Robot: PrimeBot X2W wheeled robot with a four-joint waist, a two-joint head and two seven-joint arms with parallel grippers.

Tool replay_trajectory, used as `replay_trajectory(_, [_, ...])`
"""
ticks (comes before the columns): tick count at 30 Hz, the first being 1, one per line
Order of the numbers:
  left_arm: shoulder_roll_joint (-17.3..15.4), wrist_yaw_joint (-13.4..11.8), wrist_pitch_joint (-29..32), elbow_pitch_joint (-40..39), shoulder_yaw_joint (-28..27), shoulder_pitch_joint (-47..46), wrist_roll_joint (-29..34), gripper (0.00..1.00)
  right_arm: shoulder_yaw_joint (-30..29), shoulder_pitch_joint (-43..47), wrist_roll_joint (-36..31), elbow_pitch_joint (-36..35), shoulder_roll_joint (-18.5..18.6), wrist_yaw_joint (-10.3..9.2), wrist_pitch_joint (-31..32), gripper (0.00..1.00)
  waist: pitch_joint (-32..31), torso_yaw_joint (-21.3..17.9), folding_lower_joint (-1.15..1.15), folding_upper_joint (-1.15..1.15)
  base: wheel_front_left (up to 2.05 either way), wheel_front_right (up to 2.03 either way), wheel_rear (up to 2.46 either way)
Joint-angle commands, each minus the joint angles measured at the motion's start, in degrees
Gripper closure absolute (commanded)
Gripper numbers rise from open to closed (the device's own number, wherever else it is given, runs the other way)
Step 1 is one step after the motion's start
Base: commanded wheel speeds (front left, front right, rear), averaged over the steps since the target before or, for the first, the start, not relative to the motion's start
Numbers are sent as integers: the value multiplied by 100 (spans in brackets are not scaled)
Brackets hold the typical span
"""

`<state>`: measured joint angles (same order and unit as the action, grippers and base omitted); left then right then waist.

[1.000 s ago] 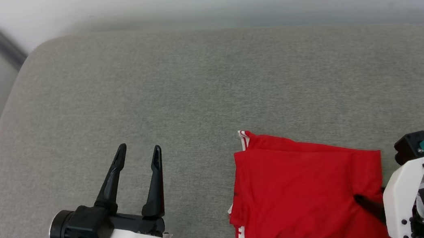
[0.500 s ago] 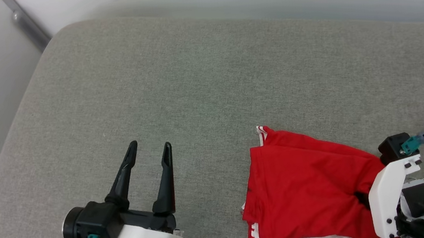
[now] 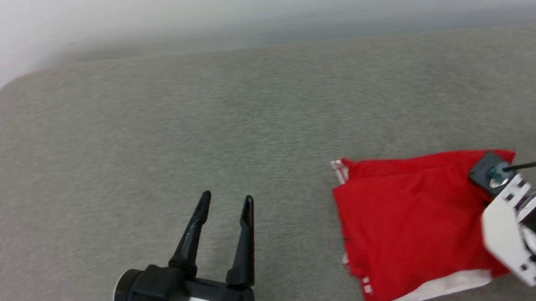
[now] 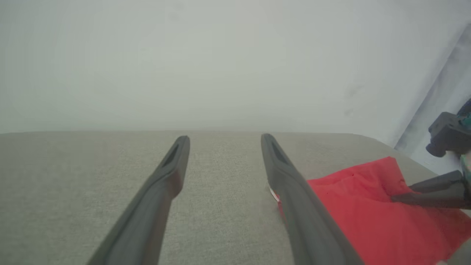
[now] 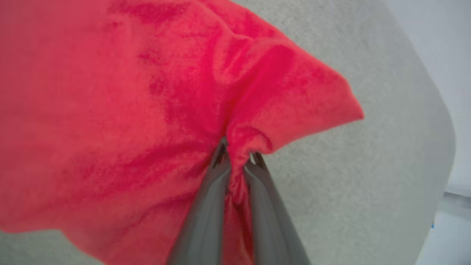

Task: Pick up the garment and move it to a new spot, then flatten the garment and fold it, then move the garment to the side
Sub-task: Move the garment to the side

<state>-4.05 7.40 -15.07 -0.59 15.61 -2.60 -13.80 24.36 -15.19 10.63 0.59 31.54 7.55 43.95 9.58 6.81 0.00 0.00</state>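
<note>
Right, the right hand (image 5: 239, 151) is nipped tight on the shirt (image 3: 407, 225), its two fingers almost together with a ridge of red cloth bunched between them. Just past its fingertips one corner of the shirt sticks out over bare cushion (image 3: 193, 129), puckered where the pinch draws it in.

The left hand (image 3: 228, 196) hangs wide and holds nothing, fingers pointing toward the wall (image 3: 248, 3). Ahead of it and to its left there is plenty of open grey cushion, running out to a rounded corner far off on its left and to a long back edge under the wall. To its right a strip of bare cushion separates it from the shirt's near side. In the left wrist view the cushion's right end shows, just past the right hand.

The shirt lies folded into a rough square, plain red on top, layers stepped along its left side. A white strip peeks out along the near edge. Red-striped white trim (image 3: 337, 167) shows at the far corner nearest the left hand.
</note>
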Motion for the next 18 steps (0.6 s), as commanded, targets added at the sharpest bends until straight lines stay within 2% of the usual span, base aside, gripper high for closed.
replay_trajectory(1, [31, 9, -12, -31, 85, -78, 1, 0, 83, -182, -18, -42, 307, -10, 6, 100, 158, -482, 0, 0, 0, 0, 0])
replay_trajectory(6, [11, 10, -12, -77, 323, -353, 55, 0, 560, -657, 35, -122, 1517, -8, -140, 100, 579, -1089, 0, 0, 0, 0, 0])
replay_trajectory(10, [-68, 9, -12, -168, 418, -631, 86, 0, 572, -940, 146, -47, 2172, -10, -347, 100, 988, -1495, 0, 0, 0, 0, 0])
replay_trajectory(13, [-185, 10, -12, -249, 517, -877, 127, 0, 407, -1155, 212, 122, 2437, -10, -589, 100, 1349, -1731, 0, 0, 0, 0, 0])
replay_trajectory(18, [-437, 9, -12, -370, 679, -1310, 159, 0, 79, -1512, 99, 556, 2666, -10, -1117, 100, 1924, -1953, 0, 0, 0, 0, 0])
